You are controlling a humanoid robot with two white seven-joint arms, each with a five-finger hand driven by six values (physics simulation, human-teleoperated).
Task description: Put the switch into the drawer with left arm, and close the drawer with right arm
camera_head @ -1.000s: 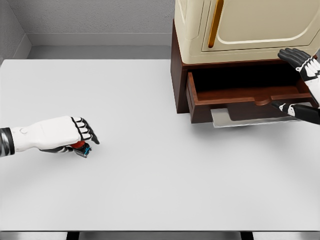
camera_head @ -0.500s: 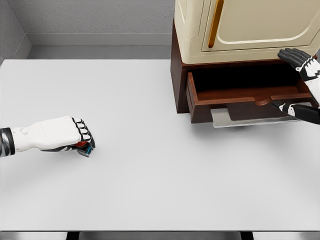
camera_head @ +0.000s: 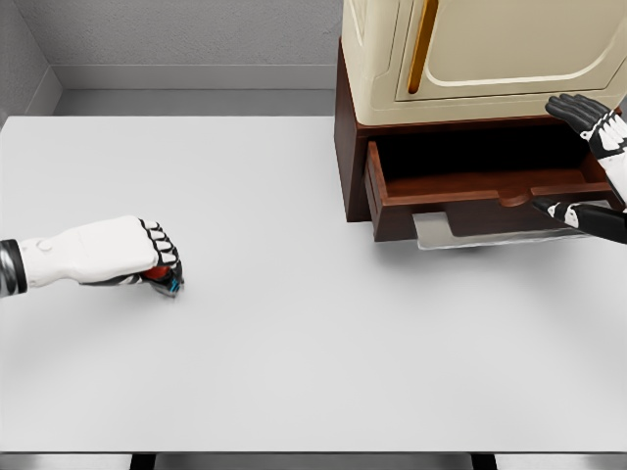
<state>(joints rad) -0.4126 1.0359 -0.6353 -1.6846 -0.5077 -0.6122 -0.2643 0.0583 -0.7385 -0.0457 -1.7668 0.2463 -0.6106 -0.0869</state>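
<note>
White tabletop (camera_head: 313, 372) fills most of the head view, backed by a grey wall, with a dark wooden cabinet (camera_head: 348, 147) standing at the far right and a cream-coloured appliance (camera_head: 470, 49) sitting on top of it. At the cabinet's base the drawer (camera_head: 480, 191) is pulled out toward the camera, its inside in shadow. The left arm reaches in almost level from the left edge, its forearm lying low over the table and its wrist straight. The left hand (camera_head: 127, 253) is knuckles-up with the fingers curled under into a fist around the switch (camera_head: 165, 282), which shows only as a bit of red and teal poking out below the fingertips on the hand's right side, down at the table surface and well apart from the drawer. So little of the switch is visible that its long axis and the way it faces cannot be made out. The right hand (camera_head: 598, 166) is at the right edge beside the drawer's right end, fingers spread and holding nothing, dark fingertips pointing left above the drawer and the thumb reaching left below its front.
</note>
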